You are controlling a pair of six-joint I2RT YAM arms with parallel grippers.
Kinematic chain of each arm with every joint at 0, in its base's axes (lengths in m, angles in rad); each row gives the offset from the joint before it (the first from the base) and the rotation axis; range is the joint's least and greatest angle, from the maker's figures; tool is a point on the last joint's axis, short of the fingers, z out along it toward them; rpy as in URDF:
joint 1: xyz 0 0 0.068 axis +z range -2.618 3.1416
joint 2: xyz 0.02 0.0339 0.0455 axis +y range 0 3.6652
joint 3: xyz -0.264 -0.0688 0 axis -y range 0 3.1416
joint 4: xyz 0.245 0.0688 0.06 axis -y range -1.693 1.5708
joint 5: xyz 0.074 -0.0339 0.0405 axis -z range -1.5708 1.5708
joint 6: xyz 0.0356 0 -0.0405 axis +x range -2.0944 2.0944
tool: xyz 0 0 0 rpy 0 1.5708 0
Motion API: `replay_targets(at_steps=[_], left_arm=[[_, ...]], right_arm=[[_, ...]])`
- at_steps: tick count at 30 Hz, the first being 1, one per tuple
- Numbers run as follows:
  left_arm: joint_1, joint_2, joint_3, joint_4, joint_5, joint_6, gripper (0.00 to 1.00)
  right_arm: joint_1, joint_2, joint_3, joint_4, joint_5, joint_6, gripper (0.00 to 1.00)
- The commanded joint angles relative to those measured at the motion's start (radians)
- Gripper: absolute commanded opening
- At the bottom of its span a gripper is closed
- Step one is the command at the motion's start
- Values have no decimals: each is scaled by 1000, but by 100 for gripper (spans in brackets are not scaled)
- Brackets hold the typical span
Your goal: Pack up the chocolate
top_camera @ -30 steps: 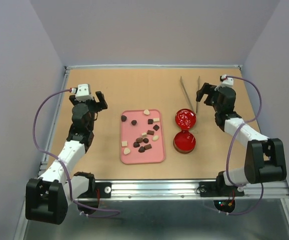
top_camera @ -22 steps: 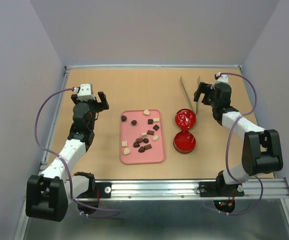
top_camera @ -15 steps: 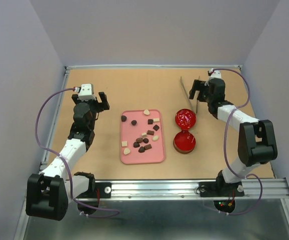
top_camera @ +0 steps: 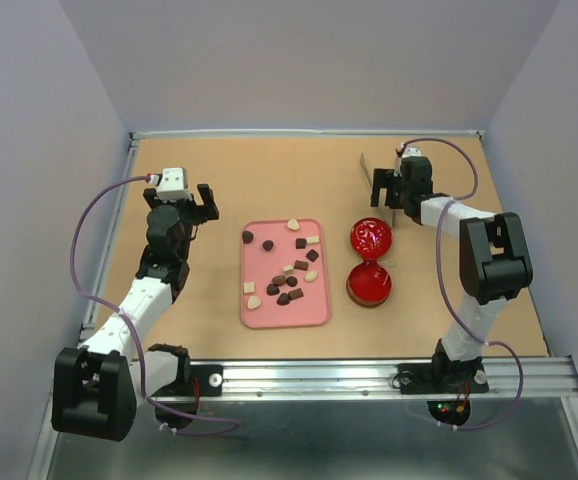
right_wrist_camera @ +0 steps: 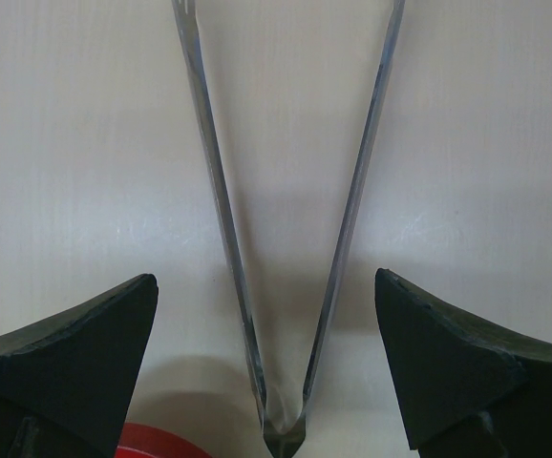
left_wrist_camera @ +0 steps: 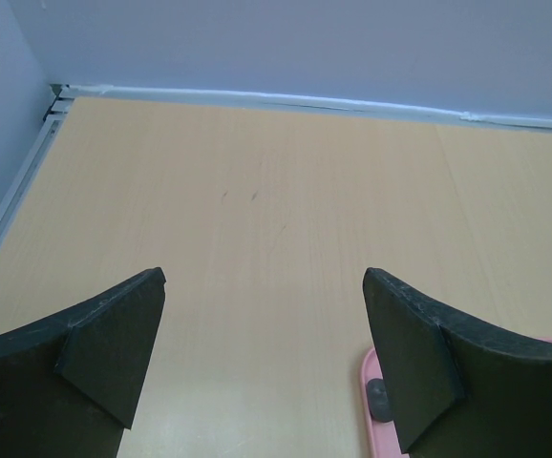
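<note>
Two grippers gape empty: the left gripper (left_wrist_camera: 265,286) hovers, while the right gripper (right_wrist_camera: 265,286) should descend centred astride the metal tongs (right_wrist_camera: 284,431), then squeeze both blades evenly.

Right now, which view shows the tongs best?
Right wrist: the tongs fill the frame, both legs and the joined end clear. Top view shows them small, partly hidden behind the right gripper. Left wrist shows none of them.
</note>
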Motion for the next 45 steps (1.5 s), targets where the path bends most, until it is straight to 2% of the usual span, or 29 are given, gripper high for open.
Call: replay_targets(at_steps=[1,21,24,26,29,31,36,45], left_arm=[[3,0,7,41,4,12,96],[14,25,10,44,4,11,96],[17,25,9,47,4,11,96],[18,22,7,48,4,9,96],[20,20,7,48,5,6,96],[20,14,6,50,7,6,96],[23,7,1,53,7,3,96],[23,-3,-3,56,8,0,96]], right_arm=[[6,39,90,-15,19,-42,100],[8,217,211,-34,45,-79,99],[8,241,222,-52,62,-77,93],[8,251,222,-58,63,-74,73],[8,245,220,-60,62,-72,60],[8,234,222,-63,60,-69,54],[8,157,226,-80,60,-66,50],[17,18,203,-146,102,-65,48]])
